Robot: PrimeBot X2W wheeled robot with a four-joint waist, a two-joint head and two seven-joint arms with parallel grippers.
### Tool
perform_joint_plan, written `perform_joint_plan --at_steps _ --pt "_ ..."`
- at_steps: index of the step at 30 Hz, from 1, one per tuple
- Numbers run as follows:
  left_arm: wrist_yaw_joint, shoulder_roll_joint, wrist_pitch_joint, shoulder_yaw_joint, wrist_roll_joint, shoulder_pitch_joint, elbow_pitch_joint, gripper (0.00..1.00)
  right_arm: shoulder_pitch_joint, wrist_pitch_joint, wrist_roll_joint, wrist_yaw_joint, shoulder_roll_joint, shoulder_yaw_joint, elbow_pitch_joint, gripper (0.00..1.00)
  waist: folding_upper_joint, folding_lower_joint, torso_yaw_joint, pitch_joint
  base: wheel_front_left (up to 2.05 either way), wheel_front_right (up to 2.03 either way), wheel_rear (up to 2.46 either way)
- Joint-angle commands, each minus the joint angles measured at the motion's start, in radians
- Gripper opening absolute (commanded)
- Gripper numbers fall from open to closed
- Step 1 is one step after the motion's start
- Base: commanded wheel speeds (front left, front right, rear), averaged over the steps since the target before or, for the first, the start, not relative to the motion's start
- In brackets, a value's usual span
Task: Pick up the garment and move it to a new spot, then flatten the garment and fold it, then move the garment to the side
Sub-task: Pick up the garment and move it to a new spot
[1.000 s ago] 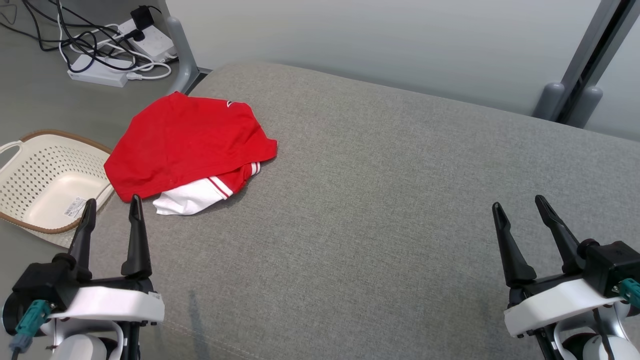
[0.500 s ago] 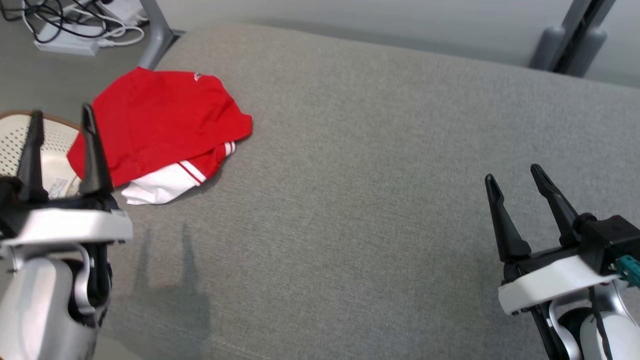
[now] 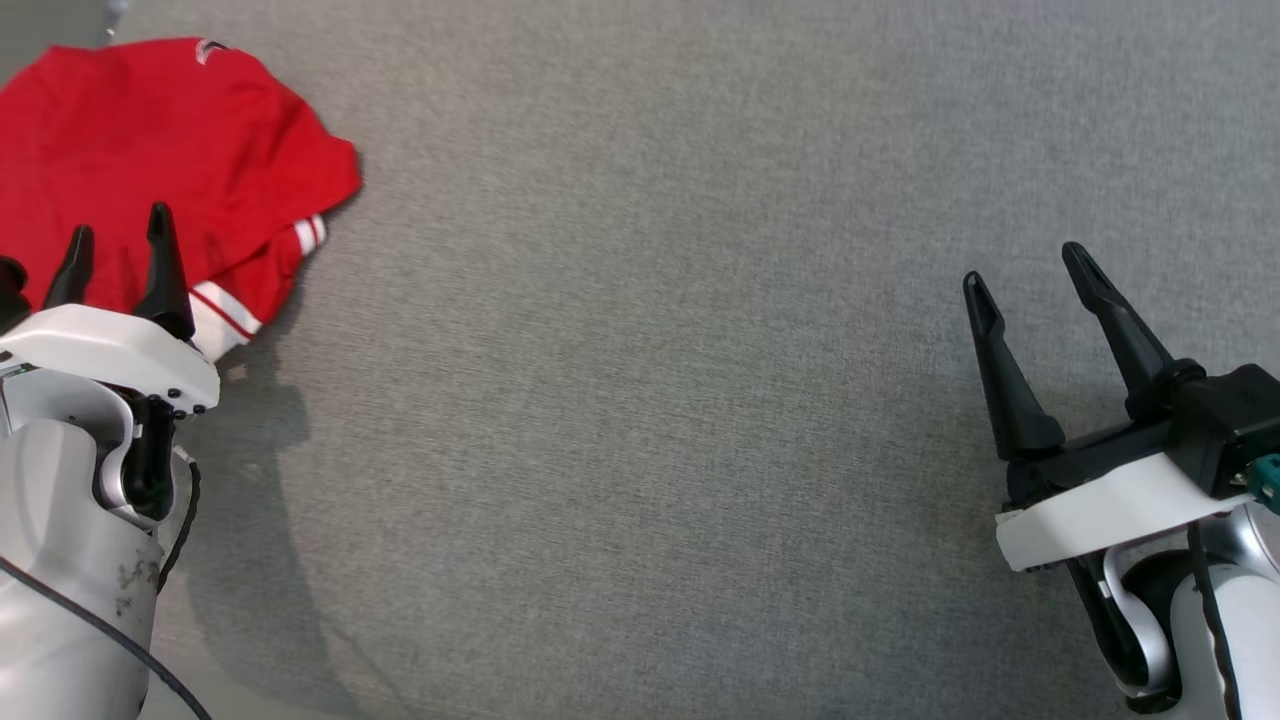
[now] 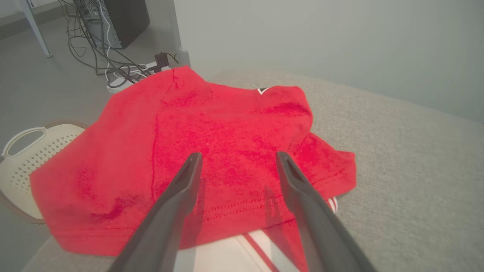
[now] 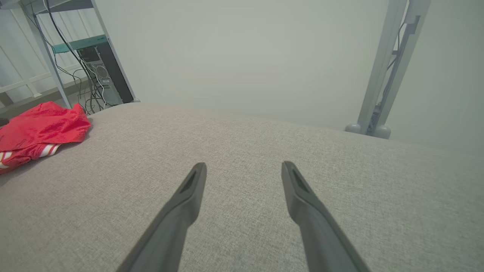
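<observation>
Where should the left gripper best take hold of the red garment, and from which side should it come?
Probably the stitched red hem of the garment nearest the open left gripper, approached from the near side and slightly above. That edge lies loose over a white layer, so one finger could slip beneath it.

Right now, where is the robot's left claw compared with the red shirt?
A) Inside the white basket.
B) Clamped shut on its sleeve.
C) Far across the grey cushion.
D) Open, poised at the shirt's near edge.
D: the left gripper stands open above the red garment, its fingers casting shadows on the cloth, nothing pinched.
</observation>
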Motion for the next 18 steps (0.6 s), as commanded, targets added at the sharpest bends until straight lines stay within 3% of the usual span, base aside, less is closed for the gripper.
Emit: perform_joint_plan --at_steps 1,6,7,8,9,14,18 --pt "-0.012 0.0 0.014 0.0 -0.012 -0.032 0.05 1.0 -0.015 0.002 -0.005 0.0 -0.01 0.002 -0.009 1.0 0.0 0.0 -0.033 0.058 0.0 0.0 0.0" --pt "-0.052 0.01 0.021 0.014 -0.042 -0.119 0.227 1.0 -0.04 0.005 -0.003 0.0 -0.021 0.009 -0.015 1.0 0.0 0.0 -0.055 0.108 0.0 0.0 0.0" --pt "-0.06 0.011 0.017 0.014 -0.045 -0.13 0.252 0.89 -0.044 0.004 -0.002 0.0 -0.022 0.009 -0.016 1.0 0.0 0.0 -0.059 0.114 0.0 0.0 0.0" --pt "-0.067 0.011 0.008 0.014 -0.046 -0.143 0.275 0.49 -0.047 0.001 -0.001 0.0 -0.022 0.007 -0.016 1.0 0.0 0.0 -0.06 0.118 0.0 0.0 0.0" --pt "-0.074 0.01 0.0 0.012 -0.046 -0.154 0.294 0.0 -0.046 -0.001 0.001 0.0 -0.021 0.005 -0.015 1.0 0.0 0.0 -0.061 0.12 0.0 0.0 0.0" --pt "-0.09 0.029 -0.061 0.004 -0.027 -0.204 0.351 0.0 -0.045 -0.011 0.003 0.0 -0.017 -0.006 -0.01 1.0 0.0 0.0 -0.063 0.125 0.0 0.0 0.0" --pt "-0.06 0.059 -0.1 0.014 0.016 -0.242 0.304 0.0 -0.039 -0.017 0.003 0.0 -0.008 -0.012 -0.002 1.0 0.0 0.0 -0.062 0.104 0.0 0.0 0.0"
